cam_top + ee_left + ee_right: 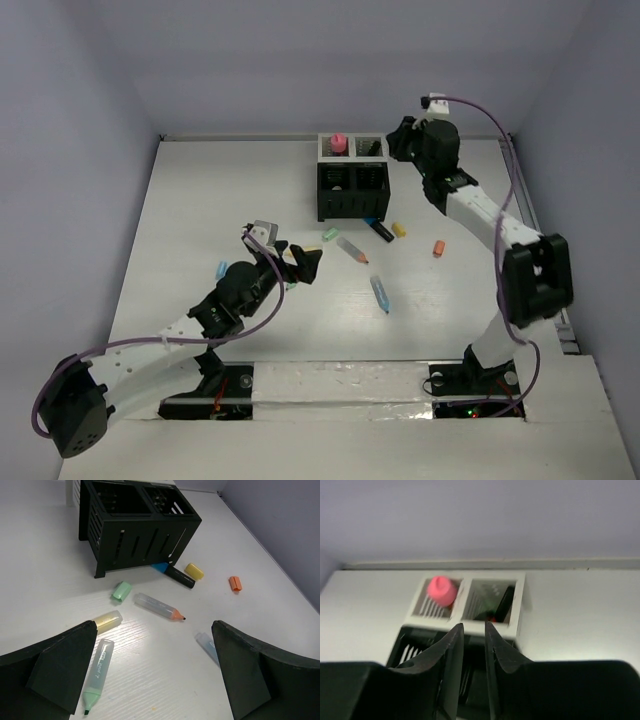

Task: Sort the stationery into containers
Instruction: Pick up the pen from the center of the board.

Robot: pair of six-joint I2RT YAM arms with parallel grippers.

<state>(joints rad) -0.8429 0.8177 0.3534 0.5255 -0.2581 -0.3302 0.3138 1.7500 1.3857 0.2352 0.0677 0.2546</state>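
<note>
Pens (160,606) and caps (194,571) lie scattered on the worktop (200,220) before the organizer (352,188), a pink tube (442,590) standing in its rear-left compartment. Left gripper (155,670) hovers wide above them, holding nothing; right gripper (474,650) hangs nearly closed and empty over the organizer.

Left pincer (155,670) spread wide; right pincer (474,650) nearly closed, empty.

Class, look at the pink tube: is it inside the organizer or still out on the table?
Inside. The pink tube stands in the organizer's far-left white compartment, top poking above the rim.
</note>
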